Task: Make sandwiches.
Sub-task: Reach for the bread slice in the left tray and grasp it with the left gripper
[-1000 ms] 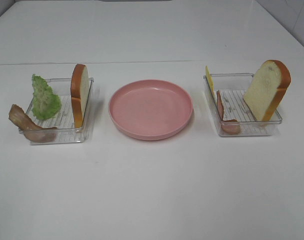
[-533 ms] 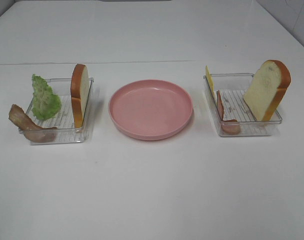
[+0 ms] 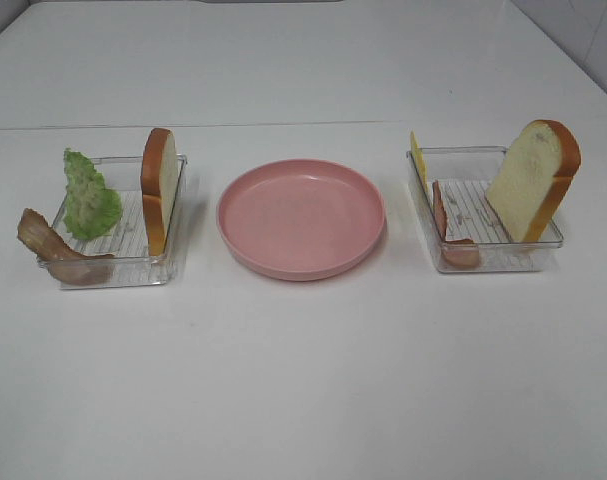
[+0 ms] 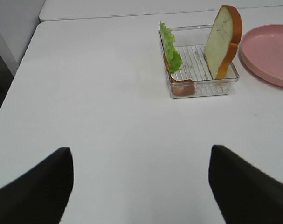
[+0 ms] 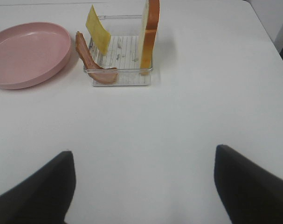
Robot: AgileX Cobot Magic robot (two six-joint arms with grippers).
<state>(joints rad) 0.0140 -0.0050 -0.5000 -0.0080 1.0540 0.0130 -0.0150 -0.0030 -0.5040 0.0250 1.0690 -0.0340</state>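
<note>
The sandwich parts stand apart in two clear trays. The left tray (image 3: 113, 272) holds an upright bread slice (image 3: 159, 185), a green lettuce leaf (image 3: 90, 197) and a brown meat strip (image 3: 53, 248) hanging over its corner. In the right tray (image 3: 498, 262) a second bread slice (image 3: 536, 180) leans, with a yellow cheese square (image 3: 417, 158) and a meat strip (image 3: 445, 225). My left gripper (image 4: 139, 154) is open, well short of its tray (image 4: 202, 88). Facing the other tray (image 5: 122, 79), my right gripper (image 5: 142, 151) is open too. Neither holds anything.
A round pink plate (image 3: 301, 268) sits between the trays with nothing on it. The white table (image 3: 303, 380) ends close behind the trays at a seam, with another white surface beyond. Neither arm shows in the high view.
</note>
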